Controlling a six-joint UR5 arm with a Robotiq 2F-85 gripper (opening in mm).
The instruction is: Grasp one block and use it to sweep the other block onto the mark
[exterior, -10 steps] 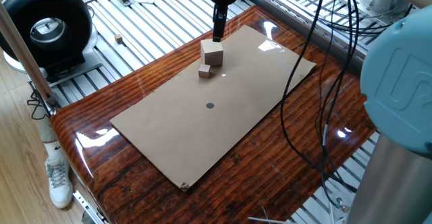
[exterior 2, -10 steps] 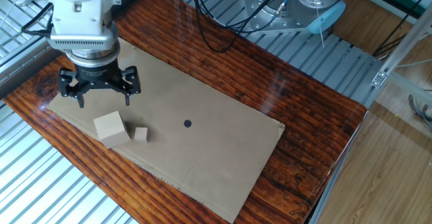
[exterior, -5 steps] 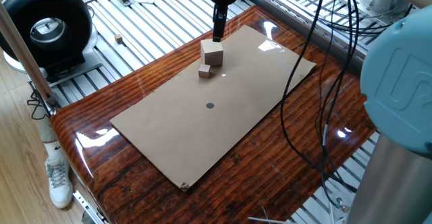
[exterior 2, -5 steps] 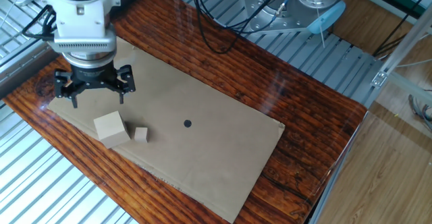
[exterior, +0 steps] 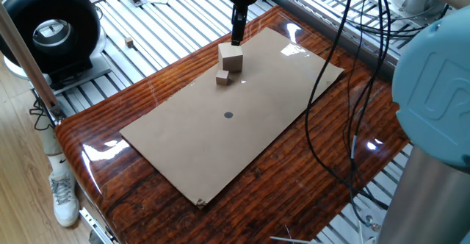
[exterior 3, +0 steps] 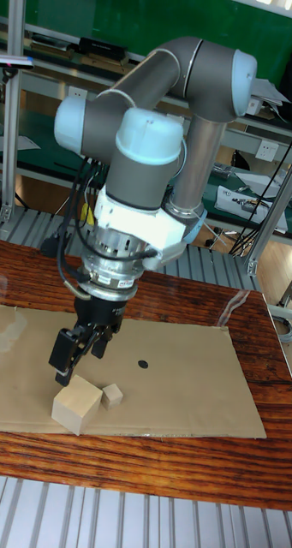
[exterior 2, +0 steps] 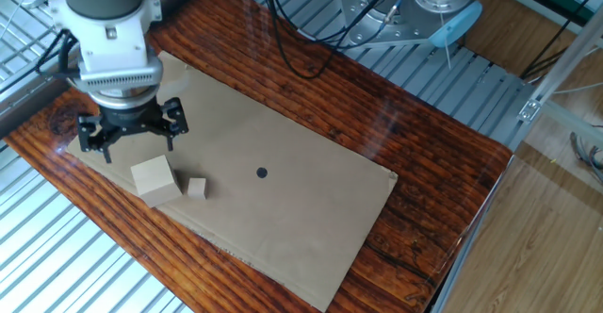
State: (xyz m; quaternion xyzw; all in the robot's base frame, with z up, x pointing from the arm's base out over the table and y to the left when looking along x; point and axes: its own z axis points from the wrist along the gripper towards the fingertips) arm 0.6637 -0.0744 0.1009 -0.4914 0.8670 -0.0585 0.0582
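I see pale tan cube, small darker brown cube just beside at its 3 o'clock; gripper above, fingers spread, empty; dark dot apart.

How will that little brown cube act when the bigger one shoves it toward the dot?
The small brown cube looks like solid wood with flat faces, so it should slide rather than roll. It sits low on the smooth cardboard sheet, so tipping seems unlikely. Being narrower than the large pale cube, it may twist or slip sideways off an uneven push.
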